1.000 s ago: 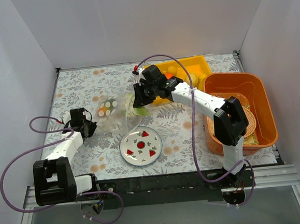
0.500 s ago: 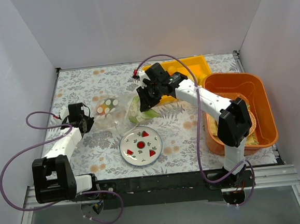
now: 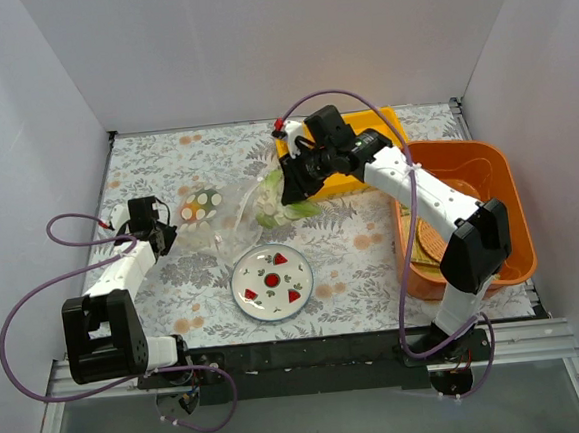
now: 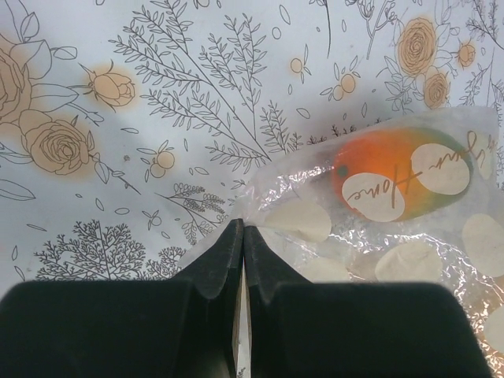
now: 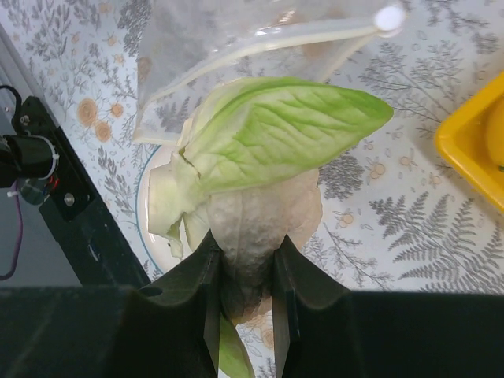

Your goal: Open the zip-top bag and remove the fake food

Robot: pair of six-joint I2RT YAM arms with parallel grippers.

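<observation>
- A clear crinkly zip-top bag point(image 3: 224, 217), just beyond the round white plate point(image 3: 239, 283), is pinched at its corner by the left gripper point(image 4: 242, 236).
- A whitish fake vegetable with green leaves (outside the bag) is clamped by the right gripper point(image 5: 246, 252).

What the views hide or cut off
The zip-top bag point(image 4: 378, 236) runs off the left wrist view's right and lower edges, its corner buried between the left gripper point(image 4: 242, 236) fingers. The leafy fake food point(image 5: 268, 142) has its base hidden inside the right gripper point(image 5: 244, 268). The yellow tray point(image 5: 472, 150) is clipped at that view's right edge.
</observation>
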